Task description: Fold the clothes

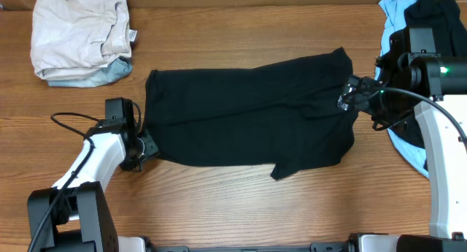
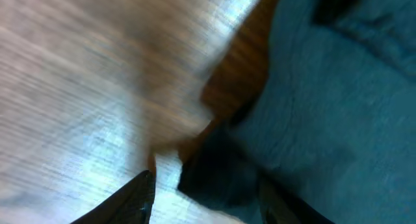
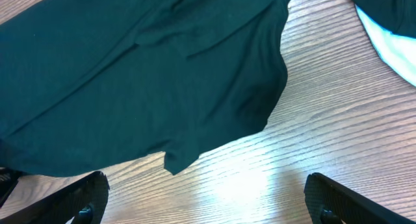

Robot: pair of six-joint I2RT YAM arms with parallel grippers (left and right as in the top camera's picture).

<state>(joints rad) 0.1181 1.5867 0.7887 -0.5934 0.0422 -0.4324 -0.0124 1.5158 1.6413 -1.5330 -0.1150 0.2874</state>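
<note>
A large plain black garment lies spread flat in the middle of the wooden table. My left gripper is low at its bottom-left corner. In the blurred left wrist view the fingers are apart, with the black corner lying between them. My right gripper hovers over the garment's right edge. In the right wrist view its fingers are wide open and empty above bare wood, and the black garment lies ahead with a small flap sticking out at its lower edge.
A folded beige garment sits on a light blue one at the back left. A light blue garment and another black one lie under the right arm at the far right; the blue also shows in the right wrist view.
</note>
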